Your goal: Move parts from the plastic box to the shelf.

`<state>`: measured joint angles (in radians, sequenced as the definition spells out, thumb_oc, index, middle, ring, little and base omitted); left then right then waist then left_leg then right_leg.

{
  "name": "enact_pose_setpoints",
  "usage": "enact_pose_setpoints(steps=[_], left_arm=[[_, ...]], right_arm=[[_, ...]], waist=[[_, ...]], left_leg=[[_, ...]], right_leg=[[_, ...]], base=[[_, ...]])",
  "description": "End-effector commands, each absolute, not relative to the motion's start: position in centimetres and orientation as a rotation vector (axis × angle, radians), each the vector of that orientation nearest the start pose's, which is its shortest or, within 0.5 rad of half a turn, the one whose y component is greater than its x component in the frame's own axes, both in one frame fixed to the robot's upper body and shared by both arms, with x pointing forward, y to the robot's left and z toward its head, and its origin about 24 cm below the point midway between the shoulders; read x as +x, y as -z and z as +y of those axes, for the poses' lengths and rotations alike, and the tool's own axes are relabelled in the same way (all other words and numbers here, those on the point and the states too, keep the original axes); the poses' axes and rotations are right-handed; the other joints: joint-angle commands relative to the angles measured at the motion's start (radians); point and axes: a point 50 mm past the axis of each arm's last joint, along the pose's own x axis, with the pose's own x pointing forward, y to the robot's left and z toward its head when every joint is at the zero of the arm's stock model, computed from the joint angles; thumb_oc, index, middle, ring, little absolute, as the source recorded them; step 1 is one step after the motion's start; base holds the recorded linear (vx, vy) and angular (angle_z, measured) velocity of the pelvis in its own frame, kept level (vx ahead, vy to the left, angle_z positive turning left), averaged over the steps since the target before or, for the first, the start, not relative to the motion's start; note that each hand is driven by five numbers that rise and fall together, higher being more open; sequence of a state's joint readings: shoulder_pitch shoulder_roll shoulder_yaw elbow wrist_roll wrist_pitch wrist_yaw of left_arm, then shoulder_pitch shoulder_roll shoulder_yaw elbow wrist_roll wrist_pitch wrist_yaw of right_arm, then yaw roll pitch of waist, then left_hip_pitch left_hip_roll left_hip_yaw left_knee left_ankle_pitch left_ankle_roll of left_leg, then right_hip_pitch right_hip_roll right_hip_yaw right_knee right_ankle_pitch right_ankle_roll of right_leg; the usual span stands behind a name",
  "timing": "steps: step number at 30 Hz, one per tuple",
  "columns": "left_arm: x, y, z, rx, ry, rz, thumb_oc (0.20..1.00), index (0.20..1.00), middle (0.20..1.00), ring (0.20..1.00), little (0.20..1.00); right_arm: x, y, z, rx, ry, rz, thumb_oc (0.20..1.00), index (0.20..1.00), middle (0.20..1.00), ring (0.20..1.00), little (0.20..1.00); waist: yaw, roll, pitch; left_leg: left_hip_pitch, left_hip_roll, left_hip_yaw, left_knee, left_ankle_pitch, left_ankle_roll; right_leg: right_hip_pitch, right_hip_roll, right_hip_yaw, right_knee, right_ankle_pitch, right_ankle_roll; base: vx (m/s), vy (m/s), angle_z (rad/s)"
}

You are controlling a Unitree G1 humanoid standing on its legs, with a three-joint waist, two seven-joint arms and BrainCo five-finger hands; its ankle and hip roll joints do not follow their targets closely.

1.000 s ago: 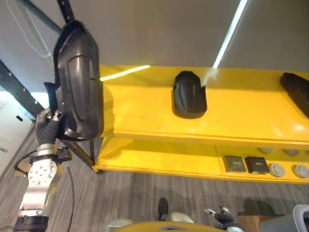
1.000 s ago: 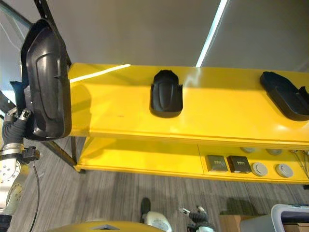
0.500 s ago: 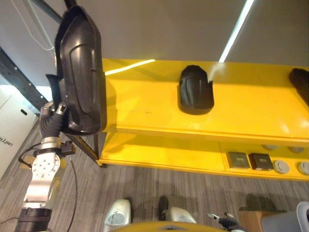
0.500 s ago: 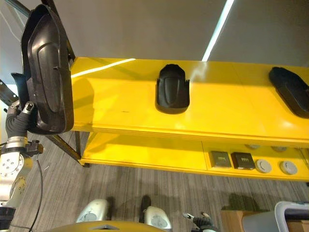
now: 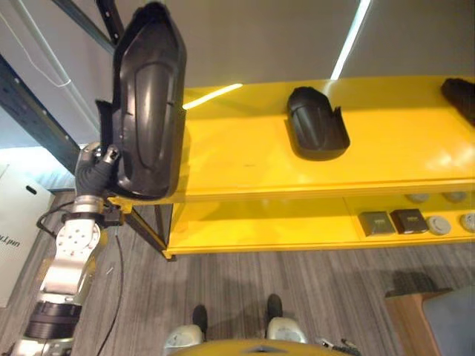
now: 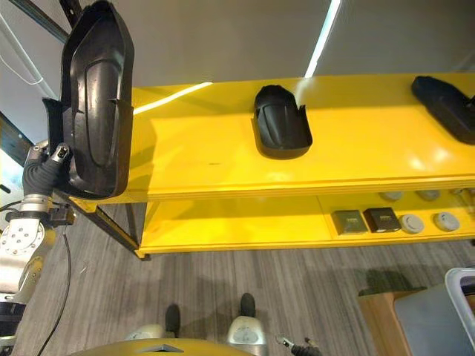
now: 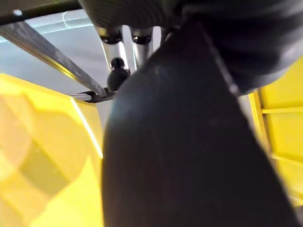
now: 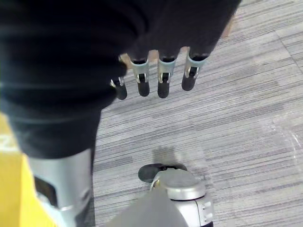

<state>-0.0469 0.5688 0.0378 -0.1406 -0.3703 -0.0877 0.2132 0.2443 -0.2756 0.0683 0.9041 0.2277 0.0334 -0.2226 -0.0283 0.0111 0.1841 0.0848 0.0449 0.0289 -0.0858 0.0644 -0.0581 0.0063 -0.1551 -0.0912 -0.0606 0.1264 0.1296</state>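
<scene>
Grey carpeted floor under a yellow shelf — the left robot hand grips a large black part upright beside the shelf's end; the right robot hand hangs relaxed over the floor. Another black part lies on the shelf top.

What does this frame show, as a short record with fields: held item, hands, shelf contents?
held item: long black part, upright, beside the shelf's left end
left hand: shut on the part's lower end
right hand: fingers relaxed, holding nothing, above the floor
top shelf: one black part in the middle, another at the right
lower shelf: small square and round items
</scene>
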Motion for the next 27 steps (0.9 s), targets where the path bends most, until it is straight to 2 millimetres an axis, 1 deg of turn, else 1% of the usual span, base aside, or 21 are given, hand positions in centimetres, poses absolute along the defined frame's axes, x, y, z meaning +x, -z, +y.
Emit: enact_pose_setpoints(steps=[1,2,5,6,8,10,12,15,16,22,23,25,27], left_arm=[[27.0,-14.1,24.1,0.088,-0.157,-0.328,0.2,0.2,0.2,0.2,0.2],[27.1,-14.0,24.1,0.082,-0.158,-0.32,0.2,0.2,0.2,0.2,0.2],[28.1,-12.7,23.7,0.045,-0.163,-0.233,0.2,0.2,0.2,0.2,0.2],[28.7,-12.0,23.6,0.05,-0.181,-0.185,0.2,0.2,0.2,0.2,0.2],[29.7,-11.5,23.6,0.039,-0.193,-0.147,0.2,0.2,0.2,0.2,0.2],[31.6,-10.9,23.8,0.023,-0.247,-0.073,0.2,0.2,0.2,0.2,0.2],[32.8,-10.2,23.8,0.008,-0.292,-0.011,0.2,0.2,0.2,0.2,0.2],[33.8,-9.5,24.4,0.022,-0.344,0.056,0.2,0.2,0.2,0.2,0.2],[34.2,-9.1,24.9,0.042,-0.378,0.093,0.2,0.2,0.2,0.2,0.2],[34.6,-7.9,27.1,0.172,-0.488,0.218,0.2,0.2,0.2,0.2,0.2],[34.6,-7.9,27.3,0.18,-0.493,0.225,0.2,0.2,0.2,0.2,0.2],[34.7,-7.8,28.3,0.237,-0.539,0.271,0.2,0.2,0.2,0.2,0.2],[34.6,-7.9,28.9,0.284,-0.571,0.294,0.2,0.2,0.2,0.2,0.2]], right_arm=[[7.1,13.8,-27.6,-0.289,0.405,1.111,1.0,1.0,1.0,1.0,1.0],[7.0,13.8,-27.6,-0.29,0.403,1.113,1.0,1.0,1.0,1.0,1.0],[6.9,13.9,-27.7,-0.307,0.387,1.135,1.0,1.0,1.0,1.0,1.0],[6.9,14.0,-27.7,-0.32,0.37,1.143,1.0,1.0,1.0,1.0,1.0],[7.3,13.9,-27.7,-0.336,0.349,1.145,1.0,1.0,1.0,1.0,1.0],[7.9,13.9,-27.7,-0.362,0.311,1.15,1.0,1.0,1.0,1.0,1.0],[8.1,13.9,-27.7,-0.38,0.288,1.157,1.0,1.0,1.0,1.0,1.0],[8.4,13.9,-27.9,-0.409,0.262,1.163,1.0,1.0,1.0,1.0,1.0],[8.5,13.9,-28.0,-0.426,0.247,1.165,1.0,1.0,1.0,1.0,1.0],[7.8,14.0,-28.3,-0.442,0.228,1.192,1.0,1.0,1.0,1.0,1.0],[7.7,14.1,-28.3,-0.444,0.227,1.194,1.0,1.0,1.0,1.0,1.0],[7.3,14.2,-28.4,-0.451,0.217,1.209,1.0,1.0,1.0,1.0,1.0],[7.1,14.2,-28.5,-0.457,0.214,1.212,1.0,1.0,1.0,1.0,1.0]], waist=[[-0.019,0.018,-0.062],[-0.02,0.017,-0.063],[-0.031,0.014,-0.073],[-0.038,0.014,-0.077],[-0.05,0.014,-0.082],[-0.075,0.016,-0.092],[-0.093,0.019,-0.099],[-0.11,0.021,-0.105],[-0.12,0.023,-0.108],[-0.147,0.022,-0.123],[-0.149,0.022,-0.124],[-0.159,0.022,-0.13],[-0.163,0.023,-0.132]], left_leg=[[-0.029,0.031,0.021,-0.002,-0.012,0.013],[-0.03,0.032,0.023,-0.002,-0.012,0.013],[-0.034,0.039,0.038,-0.002,-0.011,0.01],[-0.035,0.044,0.047,-0.002,-0.009,0.01],[-0.035,0.048,0.056,-0.002,-0.008,0.009],[-0.033,0.054,0.074,-0.002,-0.009,0.008],[-0.03,0.058,0.088,-0.002,-0.011,0.008],[-0.028,0.064,0.104,-0.002,-0.012,0.006],[-0.027,0.066,0.113,-0.002,-0.014,0.005],[-0.016,0.068,0.136,-0.002,-0.023,0.005],[-0.015,0.068,0.138,-0.002,-0.024,0.005],[-0.01,0.07,0.149,-0.002,-0.026,0.006],[-0.008,0.071,0.152,-0.002,-0.026,0.006]], right_leg=[[0.018,0.049,-0.022,0.016,-0.054,0.007],[0.018,0.049,-0.022,0.014,-0.054,0.007],[0.019,0.054,-0.022,0.005,-0.053,0.005],[0.018,0.056,-0.022,0.003,-0.054,0.004],[0.017,0.059,-0.019,0.002,-0.054,0.003],[0.016,0.063,-0.009,-0.001,-0.055,0.004],[0.013,0.066,0.0,-0.002,-0.056,0.005],[0.01,0.069,0.008,-0.003,-0.057,0.005],[0.008,0.071,0.015,-0.003,-0.058,0.005],[0.013,0.077,0.033,-0.015,-0.056,0.008],[0.013,0.078,0.035,-0.015,-0.056,0.008],[0.016,0.08,0.042,-0.017,-0.056,0.007],[0.015,0.082,0.045,-0.015,-0.058,0.006]], base=[[0.04,-0.033,-0.01],[0.04,-0.038,-0.05],[0.03,-0.03,-0.03],[0.03,-0.025,-0.03],[0.03,-0.025,-0.1],[0.05,-0.03,-0.09],[0.04,-0.026,-0.06],[0.02,-0.014,-0.3],[0.02,-0.007,-0.1],[0.04,-0.021,-0.13],[0.06,-0.021,-0.07],[0.05,-0.022,-0.09],[0.02,-0.016,-0.07]])
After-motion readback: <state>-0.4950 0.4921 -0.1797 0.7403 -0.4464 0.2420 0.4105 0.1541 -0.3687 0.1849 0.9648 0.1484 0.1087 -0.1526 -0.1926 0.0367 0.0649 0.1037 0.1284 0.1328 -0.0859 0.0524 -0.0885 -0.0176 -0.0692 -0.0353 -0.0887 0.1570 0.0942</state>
